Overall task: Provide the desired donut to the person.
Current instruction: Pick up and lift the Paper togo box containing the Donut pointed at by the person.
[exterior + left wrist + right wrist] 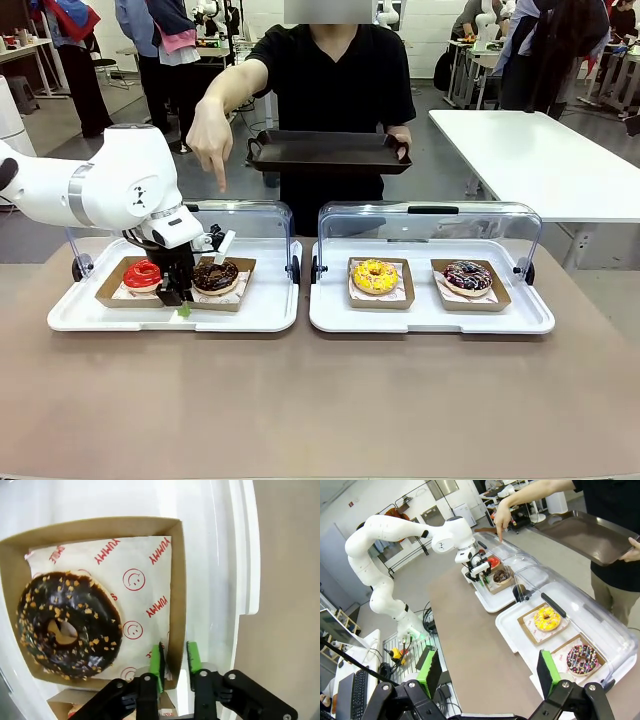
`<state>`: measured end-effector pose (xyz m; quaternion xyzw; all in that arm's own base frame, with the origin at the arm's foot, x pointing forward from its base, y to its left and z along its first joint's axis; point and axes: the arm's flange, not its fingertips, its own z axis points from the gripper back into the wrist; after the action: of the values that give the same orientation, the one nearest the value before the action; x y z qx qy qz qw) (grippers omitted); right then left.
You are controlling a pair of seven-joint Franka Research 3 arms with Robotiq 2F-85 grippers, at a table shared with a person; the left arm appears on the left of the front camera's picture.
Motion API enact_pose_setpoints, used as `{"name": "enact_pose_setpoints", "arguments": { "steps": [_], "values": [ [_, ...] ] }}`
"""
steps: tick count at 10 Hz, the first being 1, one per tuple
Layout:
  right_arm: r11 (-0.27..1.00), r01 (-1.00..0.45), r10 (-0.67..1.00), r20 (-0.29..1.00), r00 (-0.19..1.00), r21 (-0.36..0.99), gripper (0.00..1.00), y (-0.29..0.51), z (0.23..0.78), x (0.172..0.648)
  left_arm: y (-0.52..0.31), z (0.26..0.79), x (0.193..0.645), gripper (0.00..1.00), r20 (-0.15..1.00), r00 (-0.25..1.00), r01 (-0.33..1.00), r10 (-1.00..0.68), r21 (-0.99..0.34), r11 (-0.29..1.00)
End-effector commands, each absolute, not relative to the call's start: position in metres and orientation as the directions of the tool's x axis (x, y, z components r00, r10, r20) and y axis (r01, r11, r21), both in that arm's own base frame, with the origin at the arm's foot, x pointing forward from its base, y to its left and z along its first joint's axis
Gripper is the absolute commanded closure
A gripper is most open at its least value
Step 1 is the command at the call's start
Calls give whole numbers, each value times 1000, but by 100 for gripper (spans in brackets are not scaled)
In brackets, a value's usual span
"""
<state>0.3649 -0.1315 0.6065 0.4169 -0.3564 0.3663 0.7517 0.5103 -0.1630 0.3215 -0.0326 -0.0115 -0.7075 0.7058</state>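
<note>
left hand (pixel 174 664): down at the left white tray (pixel 262 312); its two fingers straddle one side wall of a cardboard box (pixel 176 585), with one green pad (pixel 156 666) inside the box and the other outside, over the tray.
left hand, state: fingers close together about the wall, with what looks like a thin gap on each side; cannot tell whether they pinch it.
chocolate donut (pixel 67 625): topped with nut bits, lying on printed paper in that box, just beside the inner finger and not touching it.
red donut (pixel 142 272): in its own box on the other side of the left hand, on the same tray.
right hand (pixel 488 670): fingers wide apart with nothing between them, high above the desk (pixel 320 400).
yellow donut (pixel 375 275): boxed on the right white tray (pixel 430 320), ahead of the right hand and well apart from the left hand.
sprinkled donut (pixel 467 276): boxed beside the yellow donut on the same tray, the nearer of the two to the right hand.
clear lids (pixel 240 215): tipped up along the far edge of both trays.
person (pixel 335 80): stands across the desk, beyond the left hand; one arm is stretched out with the index finger (pixel 221 180) pointing down above the left tray's lid, roughly over the left hand and the chocolate donut.
brown tray (pixel 330 152): held level in front of the person, beyond the lids, well apart from both robot hands.
</note>
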Motion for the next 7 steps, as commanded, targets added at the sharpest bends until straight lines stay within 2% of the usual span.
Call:
{"name": "enact_pose_setpoints", "arguments": {
  "steps": [1,3,7],
  "values": [
    [372,-853,246,848,470,365,0,-132,607,365,-162,320,515,100,59,-15,999,-998,-34,-17],
    [372,-853,246,848,470,365,0,-132,607,365,-164,324,512,100,60,-28,999,-998,-25,-30],
    [372,-853,246,848,470,365,0,-132,607,365,-198,370,479,100,3,-156,988,-988,8,-156]
  ]
}}
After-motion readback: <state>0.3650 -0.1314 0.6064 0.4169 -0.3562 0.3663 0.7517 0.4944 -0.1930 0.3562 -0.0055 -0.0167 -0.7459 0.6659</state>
